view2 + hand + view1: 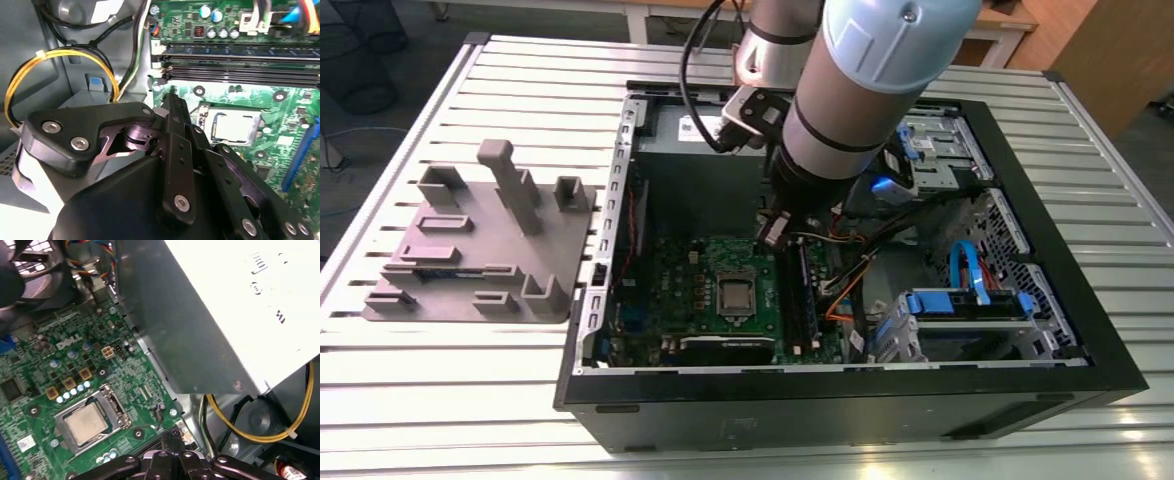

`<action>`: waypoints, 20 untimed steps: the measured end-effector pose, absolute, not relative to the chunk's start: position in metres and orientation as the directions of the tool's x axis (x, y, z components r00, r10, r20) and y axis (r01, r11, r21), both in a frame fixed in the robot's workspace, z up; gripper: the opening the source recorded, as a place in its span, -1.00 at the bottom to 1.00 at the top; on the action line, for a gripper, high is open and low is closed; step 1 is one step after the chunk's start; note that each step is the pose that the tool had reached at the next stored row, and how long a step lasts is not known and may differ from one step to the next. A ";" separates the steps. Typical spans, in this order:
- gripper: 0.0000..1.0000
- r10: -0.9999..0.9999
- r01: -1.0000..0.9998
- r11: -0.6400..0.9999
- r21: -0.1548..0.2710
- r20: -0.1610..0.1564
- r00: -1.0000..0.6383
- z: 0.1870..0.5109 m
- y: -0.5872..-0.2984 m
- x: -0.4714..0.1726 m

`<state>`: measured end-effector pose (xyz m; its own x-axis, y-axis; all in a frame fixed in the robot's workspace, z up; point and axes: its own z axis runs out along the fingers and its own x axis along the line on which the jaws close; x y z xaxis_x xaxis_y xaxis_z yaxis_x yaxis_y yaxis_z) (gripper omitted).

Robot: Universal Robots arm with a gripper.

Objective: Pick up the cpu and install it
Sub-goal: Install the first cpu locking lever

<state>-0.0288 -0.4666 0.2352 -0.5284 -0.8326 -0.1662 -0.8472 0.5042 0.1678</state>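
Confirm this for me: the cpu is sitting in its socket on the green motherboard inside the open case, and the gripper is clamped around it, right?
Not quite. The cpu does sit in its socket on the green motherboard inside the open case, but the gripper is beside it, apart from it, and not around it, as the second wrist view shows.

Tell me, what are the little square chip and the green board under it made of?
The cpu looks like metal: its top is a dull, pale silver-grey plate, sitting in a shiny metal frame. The motherboard looks like a hard green-coated board, slightly glossy, dotted with small metal and plastic parts. Its exact material can't be told.
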 end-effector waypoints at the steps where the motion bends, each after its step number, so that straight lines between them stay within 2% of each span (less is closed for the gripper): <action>1: -0.80 -0.834 -0.848 0.502 0.168 -0.166 -0.526 0.234 -0.466 -0.029; 20: -0.80 -0.849 -0.863 0.476 0.168 -0.166 -0.501 0.231 -0.469 -0.033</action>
<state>-0.0327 -0.4685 0.2314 -0.5009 -0.8494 -0.1660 -0.8632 0.4763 0.1677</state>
